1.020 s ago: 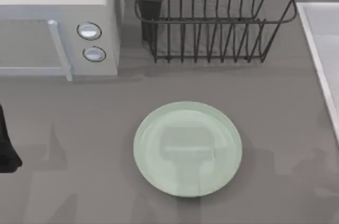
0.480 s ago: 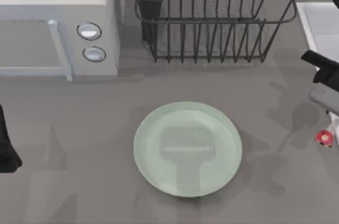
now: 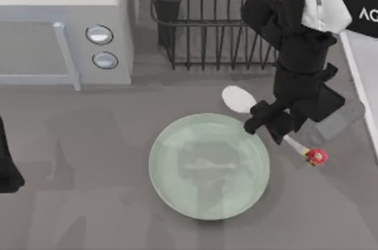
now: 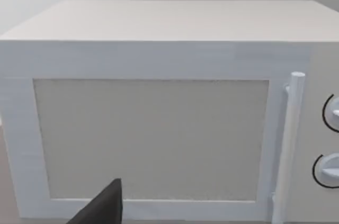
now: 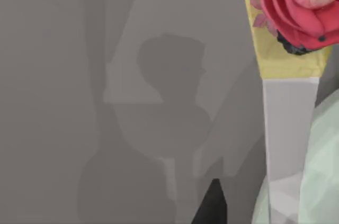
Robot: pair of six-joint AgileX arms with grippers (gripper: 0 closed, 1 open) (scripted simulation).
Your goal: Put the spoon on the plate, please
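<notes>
Your right arm (image 3: 298, 37) reaches down from the rack (image 3: 236, 19), its gripper (image 3: 273, 125) hanging over the plate's (image 3: 201, 173) right rim. Its fingers are clamped on the spoon (image 3: 239, 98): bowl one side of them, red ornament (image 3: 316, 156) the other. Your left arm (image 3: 7, 167) sits parked far left.

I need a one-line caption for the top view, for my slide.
Right claw carries the spoon over the plate rim, near the dish rack.

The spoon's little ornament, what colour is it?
Red-pink, like a rose, on the spoon handle's end; clearest in the right wrist view.
</notes>
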